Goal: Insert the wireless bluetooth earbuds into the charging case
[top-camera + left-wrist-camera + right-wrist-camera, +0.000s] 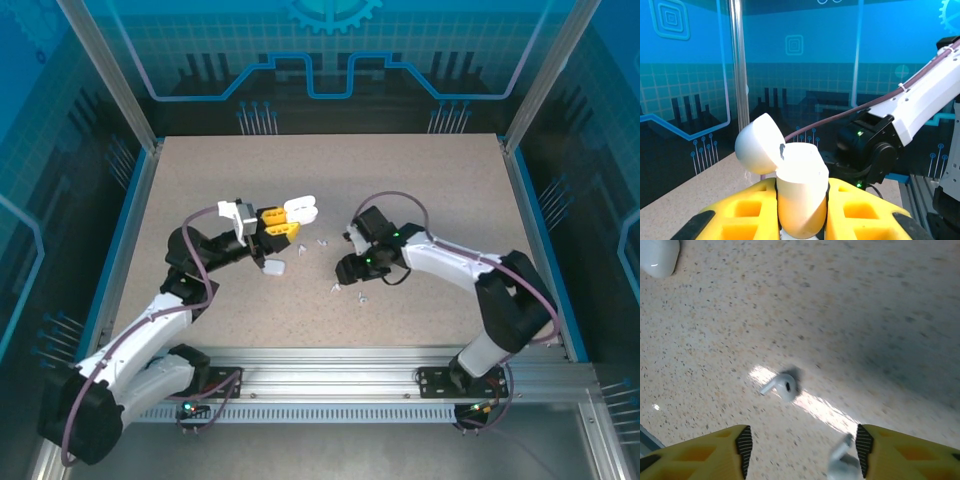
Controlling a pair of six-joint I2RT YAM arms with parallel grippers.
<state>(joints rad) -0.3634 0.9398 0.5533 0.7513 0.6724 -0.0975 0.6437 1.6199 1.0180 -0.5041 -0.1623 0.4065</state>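
Note:
My left gripper [277, 226] is shut on a white charging case [799, 185] and holds it up off the table. The case's lid [757, 145] is hinged open to the back. My right gripper [804, 450] hangs low over the table, its jaws apart. One white earbud [782, 386] lies on the table just beyond the fingertips. A second white earbud [842, 465] lies between the jaws, close against the right pad [863, 450]. In the top view these two earbuds [337, 288] lie under the right gripper [350, 278]. Two more earbuds [322, 242] lie between the arms.
A second white case [275, 267] lies closed on the speckled table [430, 180] below the left gripper; its corner [657, 255] is also in the right wrist view. The right arm [920, 100] is well to the right of the held case. Blue walls surround the table.

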